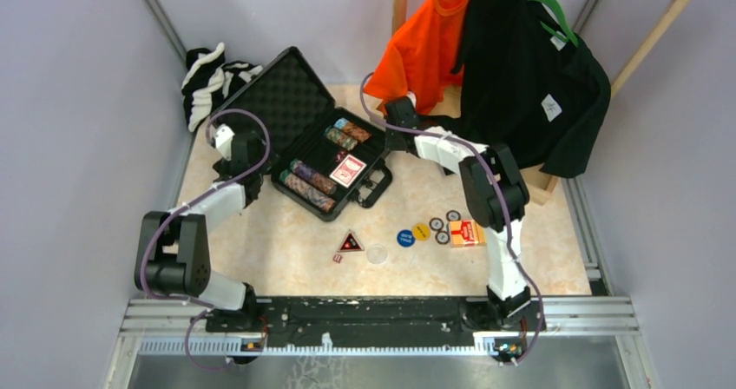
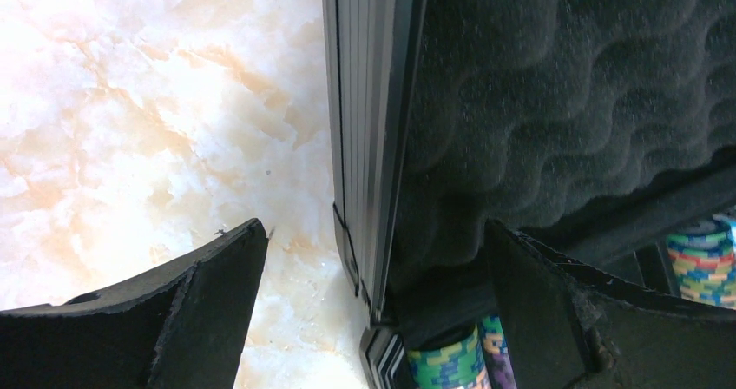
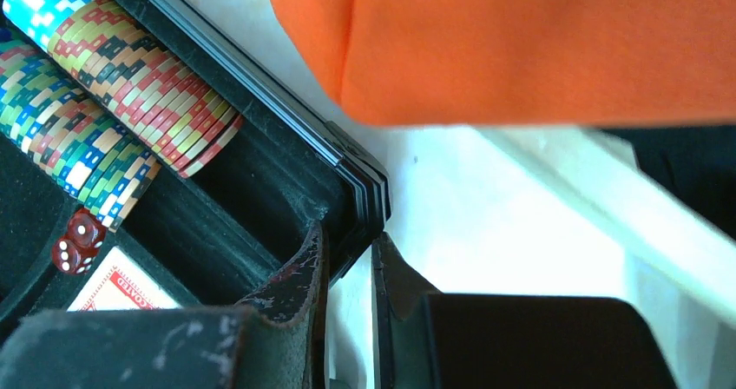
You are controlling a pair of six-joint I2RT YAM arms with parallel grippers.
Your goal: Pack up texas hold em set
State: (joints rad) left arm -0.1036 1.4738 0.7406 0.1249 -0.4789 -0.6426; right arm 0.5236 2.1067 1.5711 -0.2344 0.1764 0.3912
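Note:
The black briefcase [image 1: 291, 102] lies open with its foam lid leaning back. Rows of poker chips [image 1: 308, 183] and a red card deck [image 1: 347, 170] lie in its base. My left gripper [image 1: 241, 152] is open at the case's left corner; in the left wrist view the gripper [image 2: 375, 233] straddles the lid's edge [image 2: 369, 128]. My right gripper [image 1: 395, 120] is at the right corner; in the right wrist view the gripper [image 3: 347, 241] is nearly closed, pinching the case rim [image 3: 360, 194]. On the table lie a black-red triangle [image 1: 350, 242], a clear disc [image 1: 377, 253], a blue disc [image 1: 405, 237], a yellow disc [image 1: 421, 230] and a second red deck [image 1: 466, 233].
Loose chips [image 1: 443, 226] lie beside the second deck, and a red die [image 1: 338, 258] lies by the triangle. An orange shirt [image 1: 425, 46] and a black shirt [image 1: 529, 76] hang on a wooden rack at the back right. A striped cloth [image 1: 208, 81] lies at the back left.

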